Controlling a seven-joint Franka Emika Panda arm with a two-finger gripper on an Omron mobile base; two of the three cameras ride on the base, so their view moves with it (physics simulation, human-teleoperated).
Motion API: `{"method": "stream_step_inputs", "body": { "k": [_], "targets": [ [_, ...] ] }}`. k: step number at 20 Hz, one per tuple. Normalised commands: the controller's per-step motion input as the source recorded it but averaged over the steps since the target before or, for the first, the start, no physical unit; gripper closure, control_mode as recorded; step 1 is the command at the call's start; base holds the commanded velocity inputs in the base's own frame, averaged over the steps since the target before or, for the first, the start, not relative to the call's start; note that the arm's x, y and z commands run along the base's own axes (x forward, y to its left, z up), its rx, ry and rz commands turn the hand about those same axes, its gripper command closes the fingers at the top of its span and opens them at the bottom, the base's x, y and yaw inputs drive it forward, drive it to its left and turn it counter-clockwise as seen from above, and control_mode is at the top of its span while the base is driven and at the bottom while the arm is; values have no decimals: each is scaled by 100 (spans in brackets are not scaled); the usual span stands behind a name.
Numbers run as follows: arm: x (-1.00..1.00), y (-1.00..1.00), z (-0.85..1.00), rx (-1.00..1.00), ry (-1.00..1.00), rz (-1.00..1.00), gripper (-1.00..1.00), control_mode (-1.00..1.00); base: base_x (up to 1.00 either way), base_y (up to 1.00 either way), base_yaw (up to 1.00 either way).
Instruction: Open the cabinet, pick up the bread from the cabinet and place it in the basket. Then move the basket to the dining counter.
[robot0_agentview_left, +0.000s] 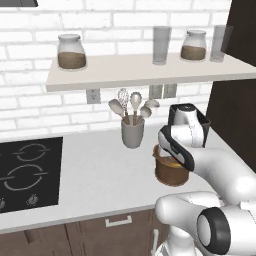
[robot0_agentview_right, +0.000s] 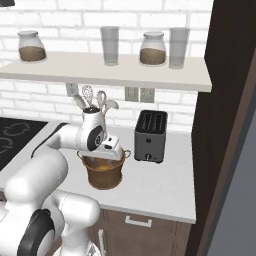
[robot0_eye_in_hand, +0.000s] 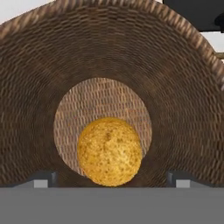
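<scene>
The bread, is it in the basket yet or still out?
In. The bread lies on the basket's woven bottom, with the gripper fingers apart and not touching it.

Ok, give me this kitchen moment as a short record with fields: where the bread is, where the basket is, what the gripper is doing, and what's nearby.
bread: bun lying on the floor of the basket, free of the fingers
basket: brown woven basket on the grey counter, between the utensil cup and the toaster
gripper: gripper open, directly above the basket mouth, pointing down into it
fingers: tips spread wide on either side of the bun
step left: basket not yet moved to the dining counter
</scene>
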Motion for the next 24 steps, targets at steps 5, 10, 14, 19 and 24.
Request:
{"method": "stream_step_inputs", "body": {
  "k": [5, 10, 14, 19, 24],
  "targets": [
    [-15, -1, 20, 0, 0, -6, -100, -100, 0, 0, 0],
    [-61, -10, 60, 0, -2, -39, -100, -100, 0, 0, 0],
    [-37, -40, 29, 0, 0, -53, -100, -100, 0, 0, 0],
    [3, -59, -29, 9, 2, -46, -100, -100, 0, 0, 0],
    [7, 0, -23, 20, -6, -8, -100, -100, 0, 0, 0]
  ]
}}
